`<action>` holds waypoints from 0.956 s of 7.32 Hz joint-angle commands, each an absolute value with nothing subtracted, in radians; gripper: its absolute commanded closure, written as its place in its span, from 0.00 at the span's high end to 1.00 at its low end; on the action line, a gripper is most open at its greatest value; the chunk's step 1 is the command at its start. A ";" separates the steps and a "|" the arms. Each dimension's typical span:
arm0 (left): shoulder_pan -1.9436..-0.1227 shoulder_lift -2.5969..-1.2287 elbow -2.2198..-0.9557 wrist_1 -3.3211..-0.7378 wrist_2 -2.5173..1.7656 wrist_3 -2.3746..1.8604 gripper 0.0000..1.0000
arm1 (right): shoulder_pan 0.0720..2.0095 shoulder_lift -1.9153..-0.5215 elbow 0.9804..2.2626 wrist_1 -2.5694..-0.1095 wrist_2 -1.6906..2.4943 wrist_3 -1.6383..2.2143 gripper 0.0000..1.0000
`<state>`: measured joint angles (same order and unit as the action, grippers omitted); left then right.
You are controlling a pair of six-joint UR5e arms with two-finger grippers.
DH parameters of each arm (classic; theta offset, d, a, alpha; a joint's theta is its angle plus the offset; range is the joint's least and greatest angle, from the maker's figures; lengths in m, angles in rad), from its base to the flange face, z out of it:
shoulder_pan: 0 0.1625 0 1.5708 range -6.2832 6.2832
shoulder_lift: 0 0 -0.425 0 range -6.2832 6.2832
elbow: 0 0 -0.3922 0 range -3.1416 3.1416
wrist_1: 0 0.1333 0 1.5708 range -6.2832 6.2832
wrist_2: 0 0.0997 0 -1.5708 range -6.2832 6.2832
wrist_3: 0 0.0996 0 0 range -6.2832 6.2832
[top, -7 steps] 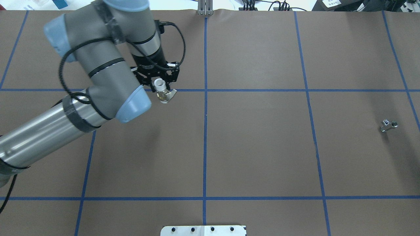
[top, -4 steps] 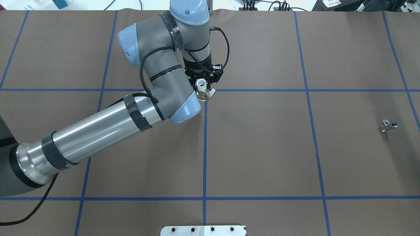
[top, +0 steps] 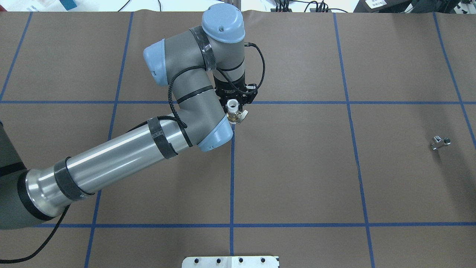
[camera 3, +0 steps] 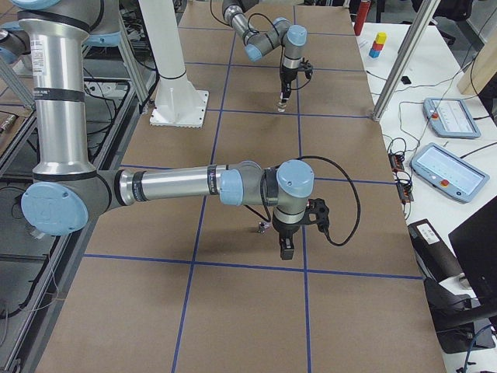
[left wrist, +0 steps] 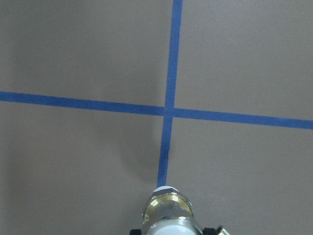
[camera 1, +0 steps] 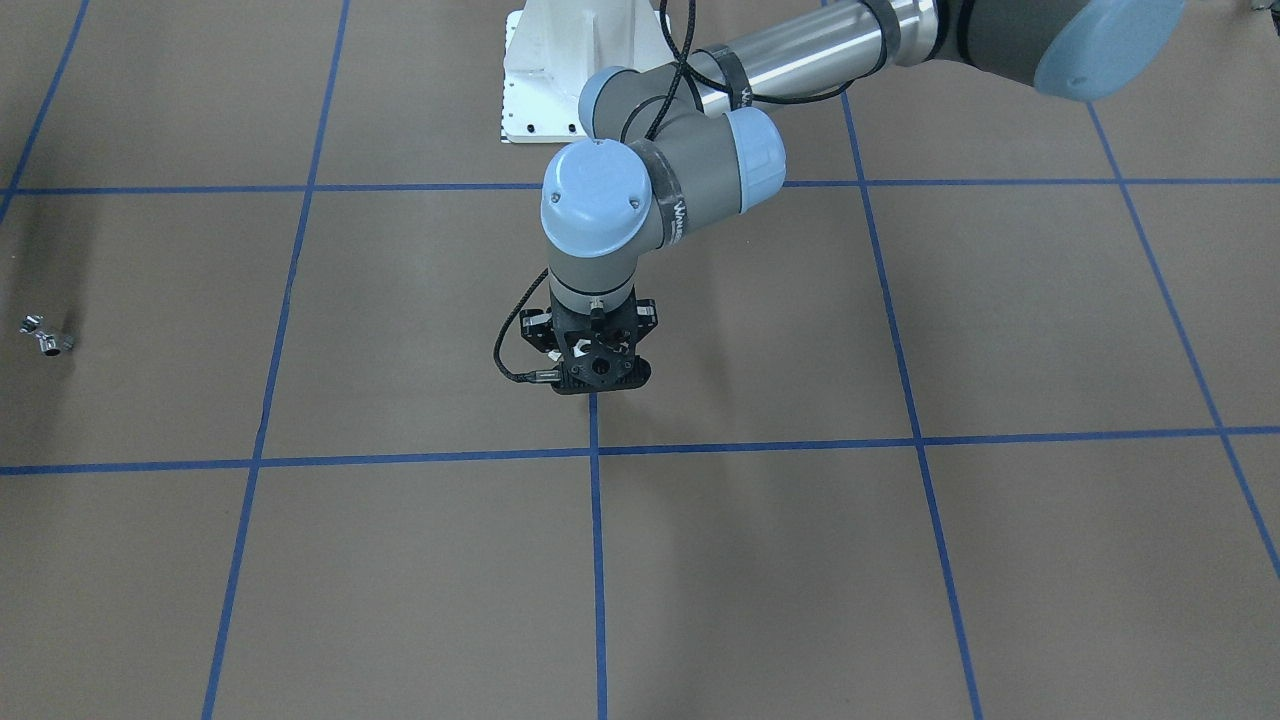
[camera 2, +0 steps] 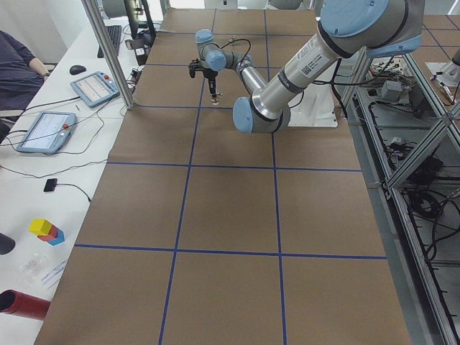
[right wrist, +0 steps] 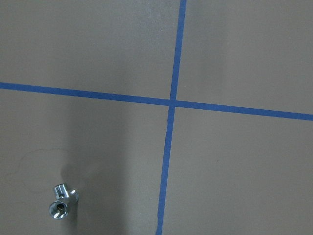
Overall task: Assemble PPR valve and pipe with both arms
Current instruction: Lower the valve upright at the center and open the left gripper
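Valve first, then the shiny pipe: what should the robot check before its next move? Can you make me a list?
1. The left tool grips the PPR valve: ok, the valve sits in its fingers, off the table.
2. The pipe is picked up: not ok, it lies alone on the table.
3. The right tool is open and ready to grab: cannot tell.
4. The right tool is lined up over the pipe: not ok, the pipe sits low and left in the right wrist view.
5. The valve and pipe are close enough to join: not ok, they are far apart.
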<state>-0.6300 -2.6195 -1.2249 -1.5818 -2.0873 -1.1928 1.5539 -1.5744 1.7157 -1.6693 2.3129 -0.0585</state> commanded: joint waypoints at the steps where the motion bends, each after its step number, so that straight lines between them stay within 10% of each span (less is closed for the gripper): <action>1: -0.627 -2.612 -1.213 -1.591 -2.086 -1.192 0.00 | 1.554 -1.574 1.723 -1.672 2.313 -0.058 0.99; 7: -0.627 -2.594 -1.215 -1.629 -2.088 -1.200 0.00 | 1.554 -1.568 1.718 -1.672 2.312 -0.058 0.99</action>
<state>-0.6287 -2.5916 -1.2141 -1.6283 -2.0878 -1.1987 1.5539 -1.5680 1.7186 -1.6720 2.3119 -0.0583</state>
